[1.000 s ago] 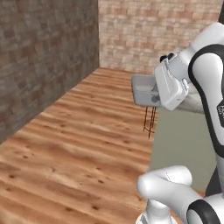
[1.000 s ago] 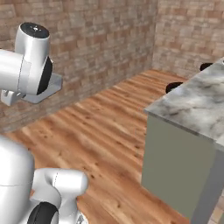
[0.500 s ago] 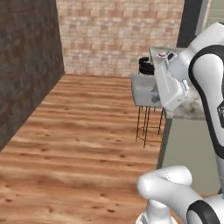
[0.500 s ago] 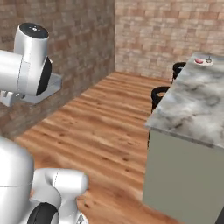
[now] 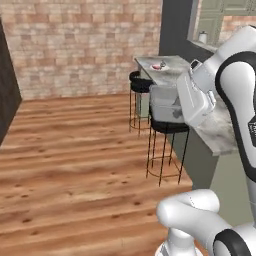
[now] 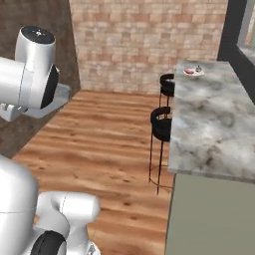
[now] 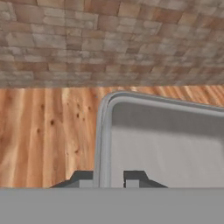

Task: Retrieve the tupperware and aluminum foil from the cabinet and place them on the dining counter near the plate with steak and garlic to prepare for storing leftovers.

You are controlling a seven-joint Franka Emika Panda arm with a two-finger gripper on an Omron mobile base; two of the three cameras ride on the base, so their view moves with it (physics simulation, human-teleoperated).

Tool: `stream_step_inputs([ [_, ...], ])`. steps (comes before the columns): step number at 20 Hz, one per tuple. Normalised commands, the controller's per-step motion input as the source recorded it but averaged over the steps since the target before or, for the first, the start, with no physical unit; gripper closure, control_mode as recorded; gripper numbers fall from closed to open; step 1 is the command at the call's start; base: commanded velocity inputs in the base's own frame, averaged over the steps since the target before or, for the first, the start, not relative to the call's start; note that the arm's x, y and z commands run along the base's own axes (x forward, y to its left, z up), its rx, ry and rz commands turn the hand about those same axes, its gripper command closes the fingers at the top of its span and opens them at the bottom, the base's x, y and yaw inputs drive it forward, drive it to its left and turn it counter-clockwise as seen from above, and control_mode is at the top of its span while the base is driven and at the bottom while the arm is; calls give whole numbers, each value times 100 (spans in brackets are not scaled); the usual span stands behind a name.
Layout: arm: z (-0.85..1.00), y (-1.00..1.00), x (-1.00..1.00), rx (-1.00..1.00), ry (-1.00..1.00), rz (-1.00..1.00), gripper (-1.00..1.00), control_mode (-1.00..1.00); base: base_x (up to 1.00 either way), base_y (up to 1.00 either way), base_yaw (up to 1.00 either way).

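Tub (image 7: 162, 144) pinched by rim between fingers (image 7: 83, 178), carried beside counter (image 6: 209, 119), well short of plate (image 6: 193, 71) at far end. Drop-off left; foil fetch likely too.

Base has swung round: both base views shifted, so that's camera motion, not objects. Dining counter (image 6: 209, 119) now runs full length in view, with two black stools (image 6: 162, 124) beside it and the plate (image 6: 193, 71) at its far end, previously out of frame.
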Motion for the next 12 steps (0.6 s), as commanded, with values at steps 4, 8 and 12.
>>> stream_step_inputs([
  [4,0,0,0,0,0,0,100,100,100,68,-52],
  [8,0,0,0,0,0,0,100,100,100,72,-52],
  [12,0,0,0,0,0,0,100,100,100,74,-51],
])
